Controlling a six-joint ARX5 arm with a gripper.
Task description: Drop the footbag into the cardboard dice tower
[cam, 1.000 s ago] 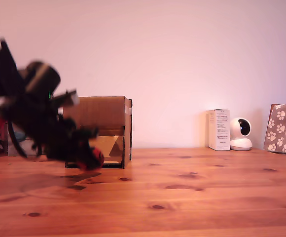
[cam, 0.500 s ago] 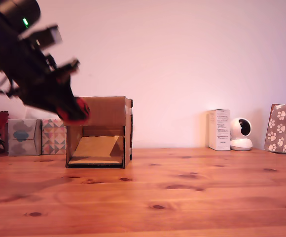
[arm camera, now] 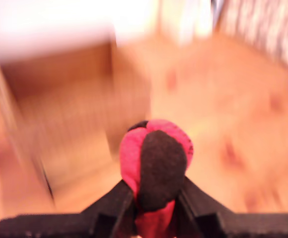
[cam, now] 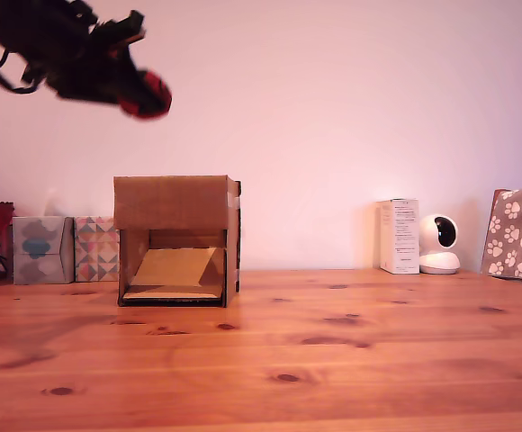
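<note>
Carrying the footbag point(cam: 148, 94) high, the hand point(cam: 139, 90) hangs near the top of the exterior view, toward that view's left, well above the bench point(cam: 333, 360). Wrist view: both fingers point(arm camera: 114, 203) pinch the footbag point(arm camera: 155, 168) from either side, clamped on its lower half, red and black panels bulging out ahead of the tips. That view is badly smeared, so little else reads there beyond a brown mass that is likely the cardboard dice tower point(arm camera: 59, 99).

Tower point(cam: 177, 239) stands on the bench, front cut-out facing the exterior camera, slanted ramp point(cam: 175, 267) visible inside. Top opening cannot be seen from this angle. Footbag sits well above the tower's top and looks roughly over its left half as the exterior view shows it; depth alignment cannot be judged.

Behind and beside the tower, at the exterior view's left: two patterned tissue boxes point(cam: 67, 249). At that view's right: white carton point(cam: 399, 236), small white camera point(cam: 439, 244), paw-print fabric point(cam: 517, 232).

Step in hand, by judgement: transport, with the ball lifted and not yet released. Next move calls for centring the ball over the tower's open top, probably lowering somewhat, then parting the fingers. Risk: a release from this height off-centre could bounce off the rim.
</note>
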